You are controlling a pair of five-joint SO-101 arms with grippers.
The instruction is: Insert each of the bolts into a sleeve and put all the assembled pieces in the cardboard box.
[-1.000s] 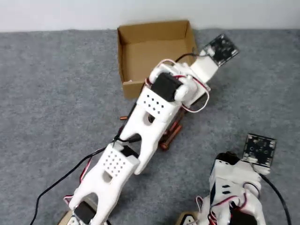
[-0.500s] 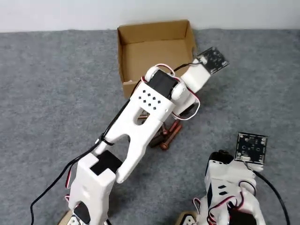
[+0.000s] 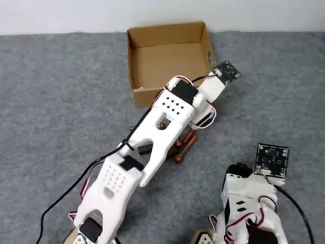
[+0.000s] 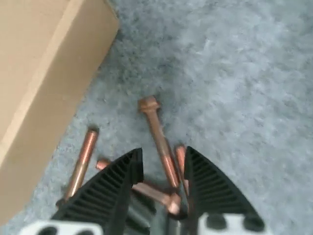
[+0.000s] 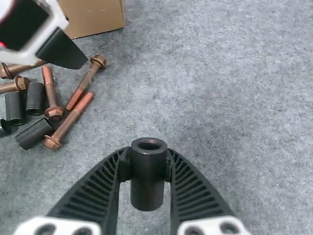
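Observation:
Several copper bolts [image 4: 157, 131] lie on the grey carpet beside the cardboard box [image 4: 34, 73]. My left gripper [image 4: 161, 164] hangs open just above them, its jaws on either side of one bolt's head end [image 4: 164, 198]. My right gripper [image 5: 148, 169] is shut on a black sleeve [image 5: 148, 171], held upright with its bore facing up, off to the side of the pile. In the right wrist view the loose bolts [image 5: 68, 122] and black sleeves [image 5: 34, 133] lie together. In the high view the left arm [image 3: 167, 114] covers most of the pile [image 3: 185, 147].
The open cardboard box [image 3: 131, 56] stands at the back of the table, right behind the pile. The right arm [image 3: 249, 203] sits at the front right. Bare grey carpet [image 3: 61, 101] lies to the left and far right.
The left arm has swung and dropped its wrist closer to the bolt pile by the box. The right arm shifted slightly left, then held still with the sleeve.

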